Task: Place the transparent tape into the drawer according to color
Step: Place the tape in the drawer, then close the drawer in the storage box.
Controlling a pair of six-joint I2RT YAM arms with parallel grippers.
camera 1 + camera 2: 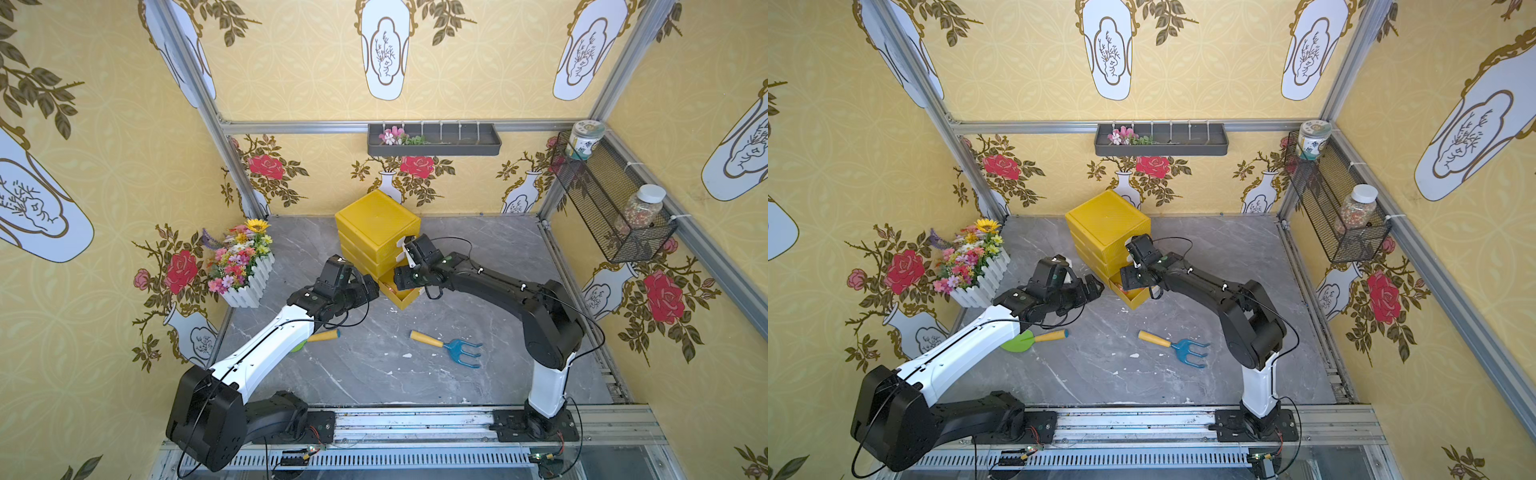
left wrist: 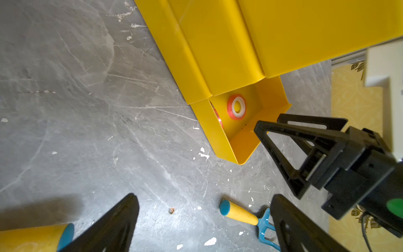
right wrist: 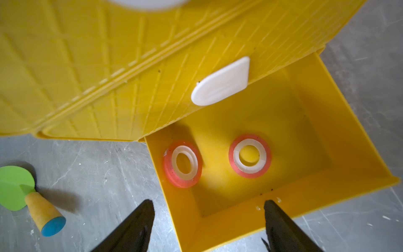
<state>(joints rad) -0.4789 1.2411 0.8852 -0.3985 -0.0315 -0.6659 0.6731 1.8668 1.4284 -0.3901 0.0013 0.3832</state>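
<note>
The right gripper (image 3: 209, 204) hangs at the front edge of the open bottom drawer (image 3: 349, 139) of a yellow plastic three-drawer cabinet (image 1: 376, 220), its two black fingers spread apart with nothing between them. Inside that drawer lie two red see-through tape rolls with pale cores. One roll (image 3: 249, 170) lies flat near the middle of the drawer floor. The other roll (image 3: 182, 183) sits tilted against a side wall, well apart from the first. The closed drawer above overhangs the back of the open one, and its flat white handle (image 3: 221, 81) juts out over the opening, so only the front part of the drawer floor shows. In both top views the right arm's wrist covers most of the open drawer, and the rolls are barely visible there. The left gripper (image 2: 205, 196) hovers over the grey marbled tabletop (image 1: 374, 374) just beside the open drawer, jaws wide and holding nothing, pointing towards the right gripper. On the tabletop, in front of the cabinet, lie a blue toy rake with a yellow handle (image 1: 453, 347) and a green toy shovel with a yellow handle (image 1: 1034, 338), which the left arm partly hides in a top view; small white flecks are scattered around them. A white picket box of artificial flowers (image 1: 241, 266) stands against the left wall, clear of both arms. A dark tray (image 1: 434, 143) hangs on the back wall, and a black wire basket (image 1: 611, 208) holding two jars hangs on the right wall.
</note>
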